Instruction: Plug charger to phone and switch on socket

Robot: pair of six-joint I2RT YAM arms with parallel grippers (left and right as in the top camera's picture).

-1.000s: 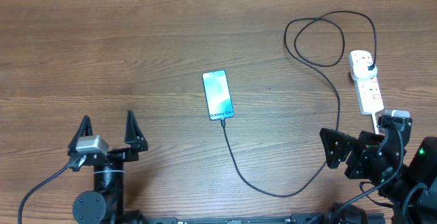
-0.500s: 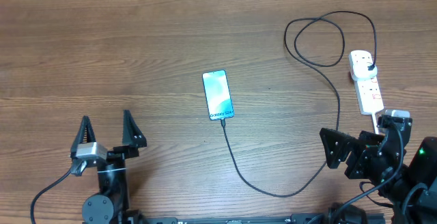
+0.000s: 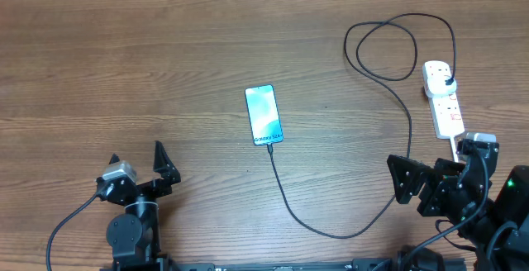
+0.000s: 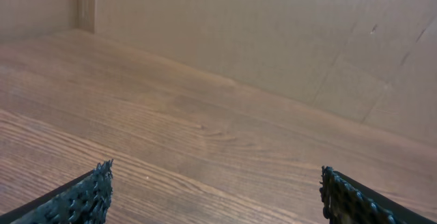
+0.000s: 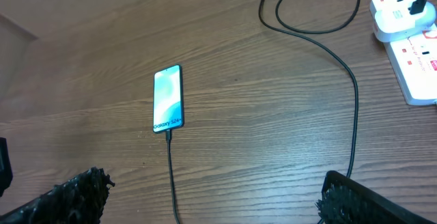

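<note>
Grippers: 2, both at the near edge of the table [image 3: 124, 56], neither holding anything.
Left gripper [image 3: 135, 154]: near-left corner, fingers spread wide and pointing toward the far side; in its own wrist view the left gripper [image 4: 215, 183] shows only 2 black serrated tips at the bottom corners, with bare wood between them.
Right gripper [image 3: 395, 180]: near-right corner, jaws wide apart, aimed left across the table; in the right wrist view the right gripper [image 5: 212, 190] frames the phone and the cable from high up.
Charger [image 3: 411, 122]: thin black cable; its nearest part sags in a curve between the 2 arms and passes well below the right gripper's fingers, not touching them.
Connector end [image 5: 168, 134]: meets the near short edge of the phone, apparently seated in the port.
Phone [image 3: 263, 114]: flat on the wood near the table's middle, screen up and lit light blue, "Galaxy" text at its near end; well apart from both grippers.
Socket [image 3: 442, 106]: white strip lying along the right side, beyond the right arm; its red-marked switches are too small to tell on from off.
Plug [image 3: 449, 81]: black, pushed into the strip's far outlet.
Cable loop [image 3: 384, 52]: 1 loose coil left of the strip, the farthest item on the table.
Wall [image 4: 239, 33]: plain beige panel behind the far edge.
</note>
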